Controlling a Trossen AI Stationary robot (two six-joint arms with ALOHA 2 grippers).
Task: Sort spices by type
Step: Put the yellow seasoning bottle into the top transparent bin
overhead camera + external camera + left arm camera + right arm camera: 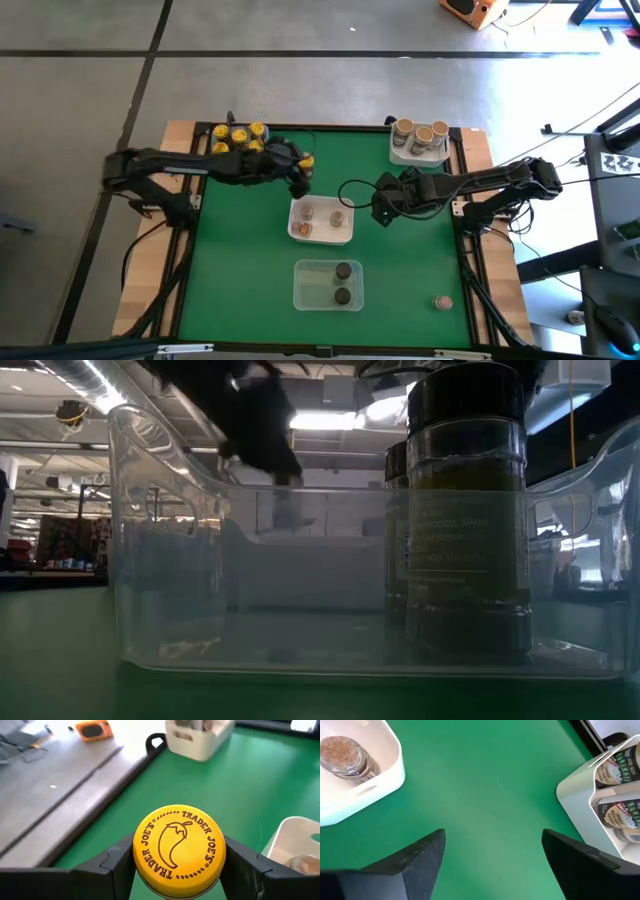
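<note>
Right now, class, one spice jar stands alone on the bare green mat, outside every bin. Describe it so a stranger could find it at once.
Start at the green mat and go to its near right corner, on the right arm's side. Past the clear bin with two dark-lidded jars, a lone jar stands on the bare mat. Every other jar sits in a bin or a cluster, or is held in my left gripper; this one has no neighbour.
</note>
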